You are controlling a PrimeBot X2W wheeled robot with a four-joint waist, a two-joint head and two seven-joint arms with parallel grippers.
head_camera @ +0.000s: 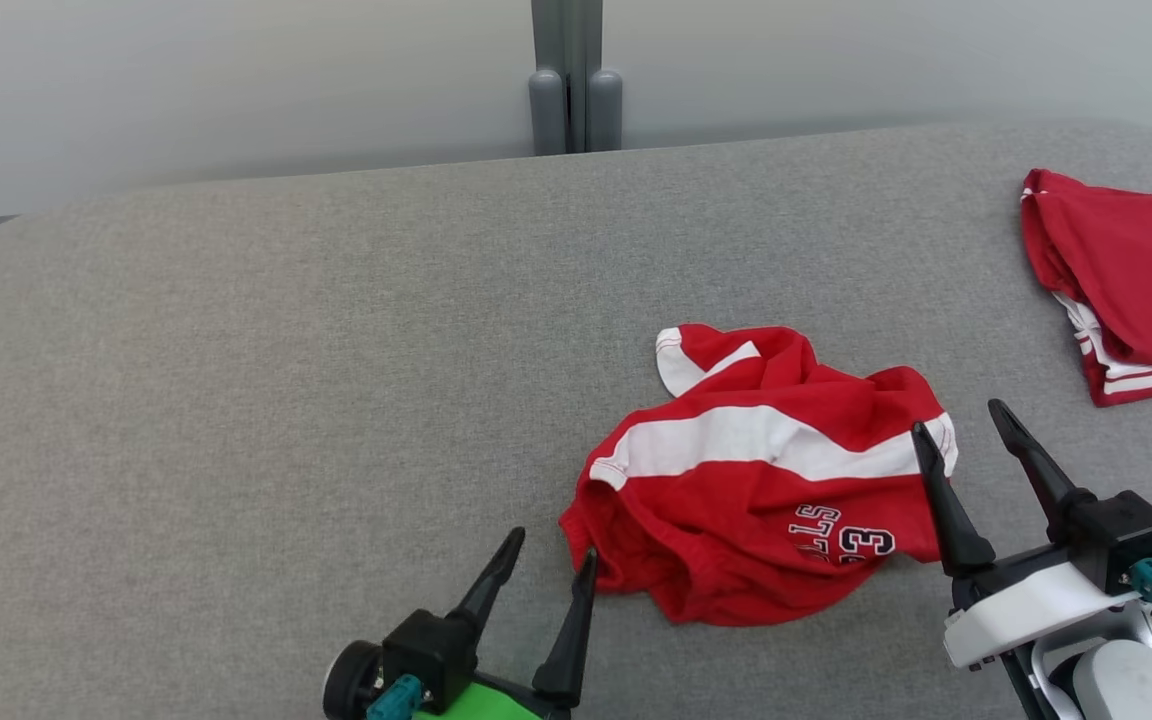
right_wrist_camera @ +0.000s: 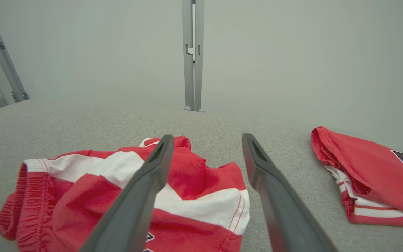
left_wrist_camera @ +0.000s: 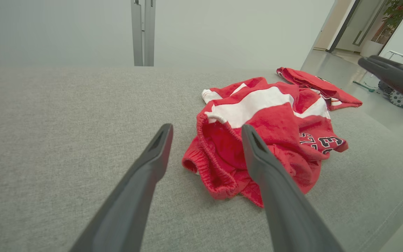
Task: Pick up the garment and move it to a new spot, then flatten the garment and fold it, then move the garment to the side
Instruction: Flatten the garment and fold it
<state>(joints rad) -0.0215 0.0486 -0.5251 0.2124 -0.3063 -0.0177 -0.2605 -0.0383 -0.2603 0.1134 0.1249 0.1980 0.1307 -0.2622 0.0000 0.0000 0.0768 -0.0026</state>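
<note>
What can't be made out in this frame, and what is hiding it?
1. Head view: the second red garment runs off the right edge, so its dark print is cut off.
2. Head view: the lettering on the crumpled garment curls under a fold and cannot be read whole.
3. Right wrist view: the right gripper crosses the crumpled garment's middle with one finger, covering the cloth behind it.

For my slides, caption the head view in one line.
Left gripper and right gripper, both open, flank a crumpled red-and-white garment on a grey surface; a folded red garment lies aside.
</note>
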